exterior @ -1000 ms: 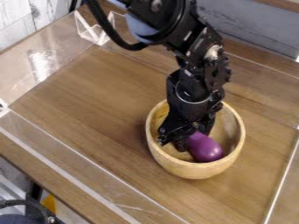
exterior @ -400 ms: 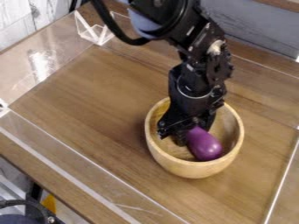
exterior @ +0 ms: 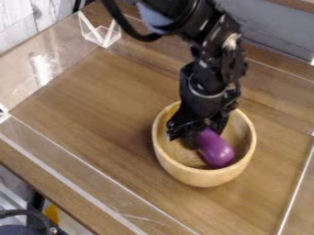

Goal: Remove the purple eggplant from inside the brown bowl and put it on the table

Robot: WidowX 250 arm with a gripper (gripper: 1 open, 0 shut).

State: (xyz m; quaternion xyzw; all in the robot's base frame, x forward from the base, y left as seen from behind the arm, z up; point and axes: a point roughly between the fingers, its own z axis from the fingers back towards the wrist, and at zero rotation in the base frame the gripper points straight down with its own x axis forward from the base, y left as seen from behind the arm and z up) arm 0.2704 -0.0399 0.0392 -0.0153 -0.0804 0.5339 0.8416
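- table (exterior: 86, 138), wood grain, clear plastic walls at edges
- brown bowl (exterior: 178, 162) sits on it, right of center
- purple eggplant (exterior: 218, 148) lies inside the bowl
- gripper (exterior: 199, 134) reaches down into the bowl at the eggplant, fingers hidden, can't tell if gripping

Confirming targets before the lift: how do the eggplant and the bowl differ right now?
The purple eggplant is glossy purple; the brown bowl is matte light wood with grain. The eggplant is elongated and shorter than the bowl's width; the bowl is round, thick-rimmed and much wider. The eggplant lies inside the bowl, under the end effector; the bowl sits directly on the table. Both are still together, nothing lifted out yet.
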